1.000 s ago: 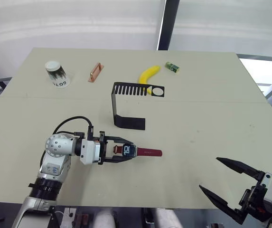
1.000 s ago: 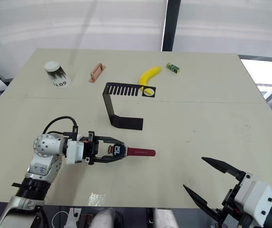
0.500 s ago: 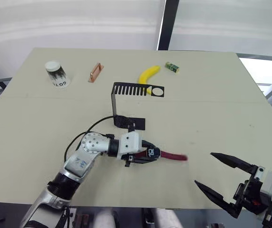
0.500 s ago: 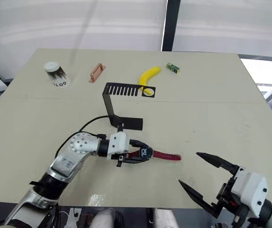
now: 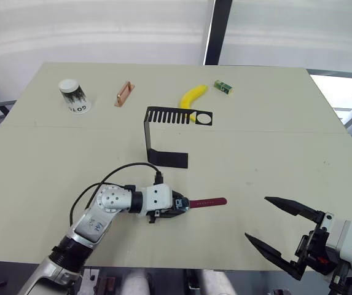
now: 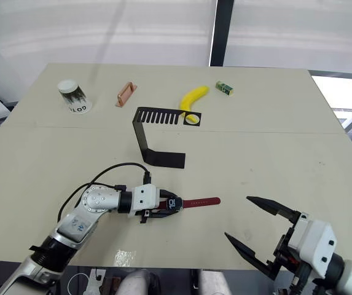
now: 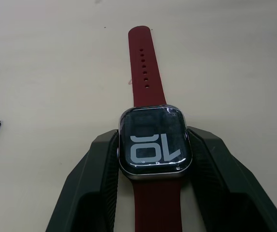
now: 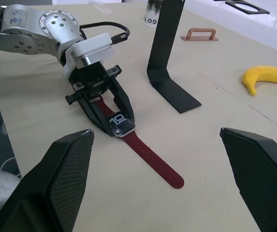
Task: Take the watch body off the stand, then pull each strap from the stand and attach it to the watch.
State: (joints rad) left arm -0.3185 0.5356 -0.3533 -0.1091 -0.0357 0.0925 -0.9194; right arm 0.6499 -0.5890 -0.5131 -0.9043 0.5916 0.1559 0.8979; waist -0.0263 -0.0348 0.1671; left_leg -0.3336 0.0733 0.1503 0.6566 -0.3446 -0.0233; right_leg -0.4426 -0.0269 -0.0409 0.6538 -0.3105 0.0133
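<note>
Both straps look already fitted. From the head camera you see the stand (image 5: 163, 135) bare, and your left gripper (image 5: 177, 204) low on the table near its base. In the left wrist view its fingers (image 7: 92, 179) clamp the watch body (image 7: 154, 143), with maroon straps (image 7: 145, 72) running out either end. In the right wrist view your right gripper (image 8: 162, 188) hangs spread wide, empty; little seems left.

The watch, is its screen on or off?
On: the watch body shows lit pale digits on its dark face, held between the left gripper fingers.
</note>
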